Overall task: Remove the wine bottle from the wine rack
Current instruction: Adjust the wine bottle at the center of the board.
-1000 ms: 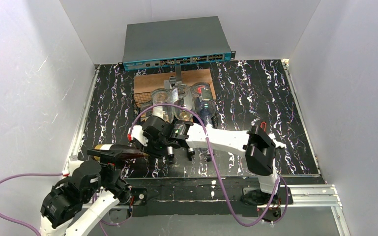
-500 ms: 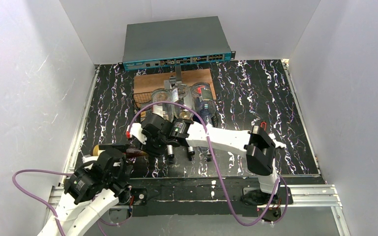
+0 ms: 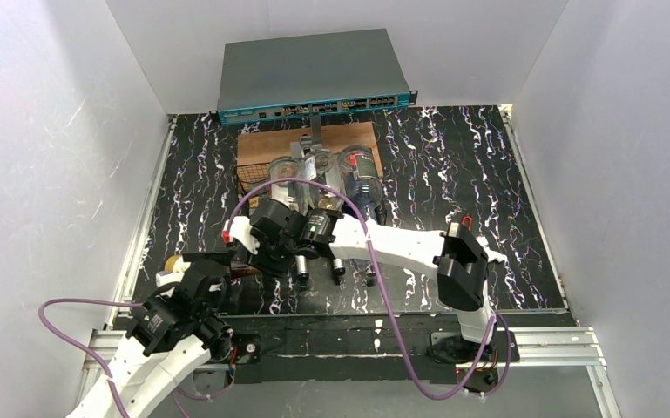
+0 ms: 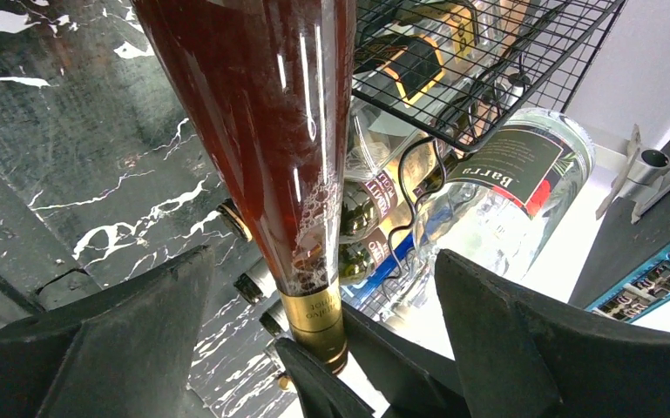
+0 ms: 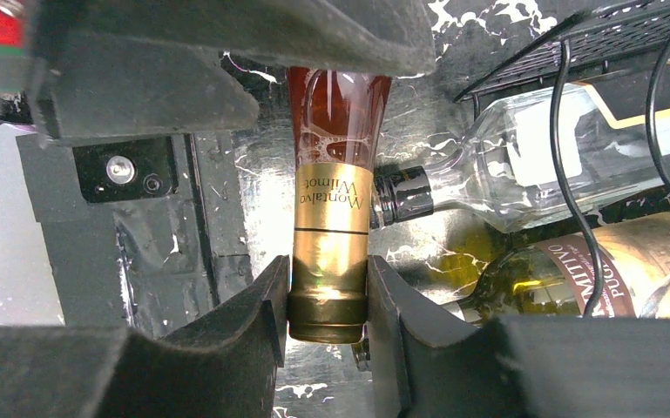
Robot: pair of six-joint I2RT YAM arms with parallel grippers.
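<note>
The wine bottle (image 5: 329, 252), amber liquid with a gold neck capsule, lies level over the table, near-left of the wine rack (image 3: 257, 178) and apart from it. My right gripper (image 5: 327, 305) is shut on the capsule, a finger (image 5: 253, 322) pressed against each side. In the top view the right gripper (image 3: 260, 259) holds the neck end, and the bottle (image 3: 174, 263) points left. My left gripper (image 4: 327, 348) stands open and straddles the bottle's body (image 4: 270, 131), with a gap showing at its right finger (image 4: 523, 348). From above, the left gripper (image 3: 202, 272) covers the bottle's middle.
Several other bottles lie in the black wire rack (image 4: 488, 61), among them a clear one (image 5: 523, 174) and an olive one (image 5: 575, 270). The rack sits on a brown wooden board (image 3: 261, 144). A grey network switch (image 3: 314, 74) stands at the back. White walls close in on both sides.
My left arm has swung in from the near left, and its open jaws now straddle the bottle's body. The right gripper keeps its hold on the neck and has barely moved.
</note>
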